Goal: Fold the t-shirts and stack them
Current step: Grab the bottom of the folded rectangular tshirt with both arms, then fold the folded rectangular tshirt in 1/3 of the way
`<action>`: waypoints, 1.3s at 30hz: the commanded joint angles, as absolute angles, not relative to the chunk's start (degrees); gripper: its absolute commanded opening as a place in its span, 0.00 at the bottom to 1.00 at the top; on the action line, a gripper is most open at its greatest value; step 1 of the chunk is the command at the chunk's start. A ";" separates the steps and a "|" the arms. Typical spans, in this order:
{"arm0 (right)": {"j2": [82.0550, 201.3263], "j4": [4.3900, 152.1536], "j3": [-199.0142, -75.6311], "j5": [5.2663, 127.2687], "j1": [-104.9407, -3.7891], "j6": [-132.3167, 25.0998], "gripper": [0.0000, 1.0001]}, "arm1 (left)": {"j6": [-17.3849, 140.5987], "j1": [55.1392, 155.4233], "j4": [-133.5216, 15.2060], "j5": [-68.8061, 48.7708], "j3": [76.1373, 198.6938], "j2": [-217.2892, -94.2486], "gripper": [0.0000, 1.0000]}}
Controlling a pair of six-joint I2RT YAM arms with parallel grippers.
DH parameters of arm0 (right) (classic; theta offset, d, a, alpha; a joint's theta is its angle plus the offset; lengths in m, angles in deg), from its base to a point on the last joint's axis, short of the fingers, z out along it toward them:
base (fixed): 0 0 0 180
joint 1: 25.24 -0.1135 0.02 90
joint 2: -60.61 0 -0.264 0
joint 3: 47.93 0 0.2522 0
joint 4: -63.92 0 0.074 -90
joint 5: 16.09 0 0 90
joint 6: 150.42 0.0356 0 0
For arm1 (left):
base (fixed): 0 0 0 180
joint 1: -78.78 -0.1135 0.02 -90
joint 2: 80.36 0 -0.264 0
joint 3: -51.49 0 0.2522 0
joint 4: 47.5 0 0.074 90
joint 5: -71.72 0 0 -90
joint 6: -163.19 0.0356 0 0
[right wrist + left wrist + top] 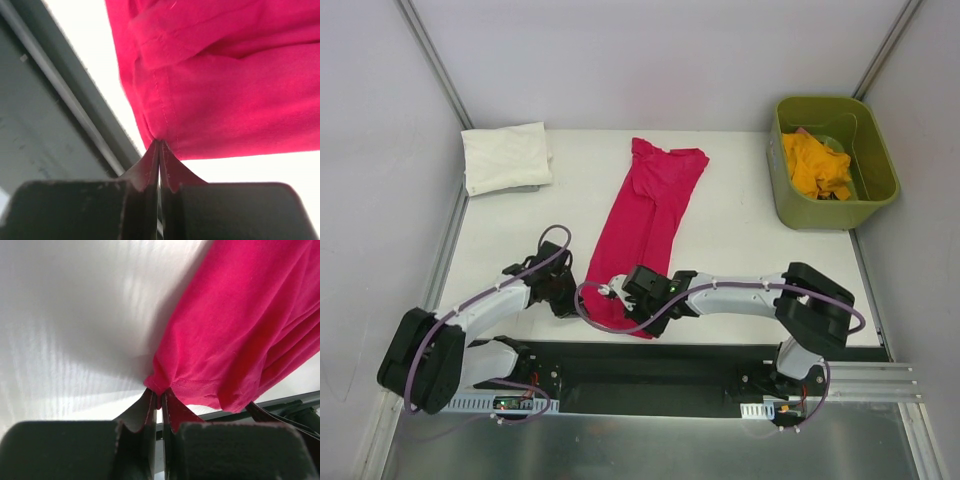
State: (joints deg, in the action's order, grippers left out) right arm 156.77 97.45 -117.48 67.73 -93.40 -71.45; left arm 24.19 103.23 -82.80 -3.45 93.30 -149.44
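The magenta-pink t-shirt [655, 215] lies as a long narrow strip down the middle of the table, its hem at the near edge. My left gripper [578, 297] is shut on the hem's left corner; in the left wrist view the fingertips [159, 392] pinch bunched pink cloth [235, 330]. My right gripper [638, 322] is shut on the hem's right corner, its tips [160, 142] closed on the stitched edge of the shirt [225, 90]. A folded white t-shirt [505, 157] rests at the back left. An orange-yellow t-shirt [815, 165] sits crumpled in the bin.
The olive-green plastic bin [876, 150] stands at the back right corner of the table. A dark rail [650, 365] runs along the table's near edge just behind both grippers. Grey walls close in the left, back and right sides.
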 commanded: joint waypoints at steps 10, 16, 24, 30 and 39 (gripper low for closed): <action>145.70 102.81 -115.91 59.66 -93.27 -71.67 0.01 | 21.77 103.74 -85.78 -1.85 88.78 -130.46 0.00; 142.44 102.99 -117.41 62.21 -87.65 -72.64 0.01 | 24.58 103.74 -85.78 -3.33 97.04 -134.49 0.00; 142.52 102.29 -124.17 66.07 -78.77 -74.74 0.01 | 29.33 103.74 -85.43 -9.22 112.86 -145.83 0.00; 146.73 101.67 -129.97 71.79 -72.88 -77.03 0.01 | 32.58 102.43 -84.47 -9.41 123.76 -157.34 0.00; 155.26 102.29 -139.11 73.12 -64.80 -80.11 0.01 | 34.86 99.53 -84.29 -6.51 136.50 -171.23 0.00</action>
